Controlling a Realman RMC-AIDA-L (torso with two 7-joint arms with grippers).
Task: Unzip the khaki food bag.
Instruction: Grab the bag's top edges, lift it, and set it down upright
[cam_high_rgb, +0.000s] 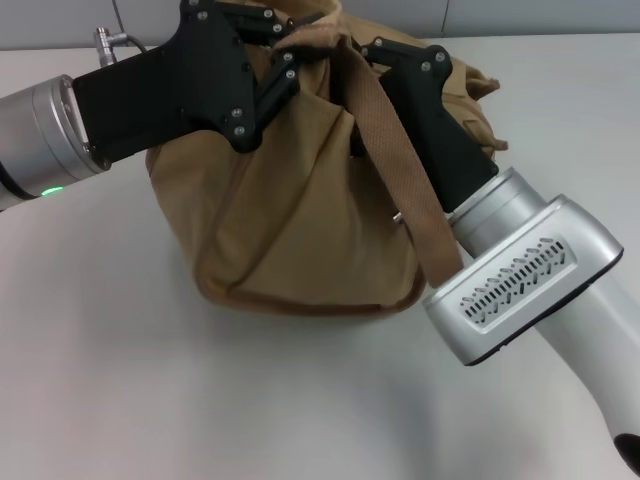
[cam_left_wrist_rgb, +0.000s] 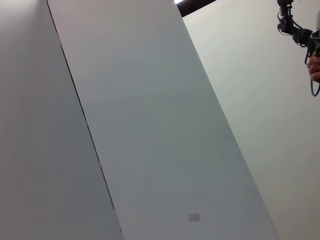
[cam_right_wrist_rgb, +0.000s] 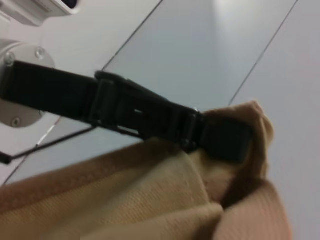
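You have the khaki food bag sitting on the pale surface straight ahead of the robot, and both arms have gone to its top, which reads as the usual split for a zipper: one side to anchor the cloth, the other to pull. The left gripper comes in from the robot's left with its black linkage laid across the upper edge of the bag; in the right wrist view its fingers look closed on a bunched peak of tan fabric, so you are most likely holding the bag steady and taut there. The right gripper reaches in from the robot's right, its black body lying along the top of the bag with one wide loop handle draped over it; its tips are buried behind the handle and the folds, nearly closed, so you cannot tell whether they have the zipper pull. The zipper itself is hidden from all three views, so you cannot judge how far it has run. The bag looks soft and slumped rather than boxy: tan canvas creased into deep folds, a darker seam curving along its lower front edge, and a small metal piece just showing beside the handle. The left wrist view shows mostly bare wall panels, no help on the bag.
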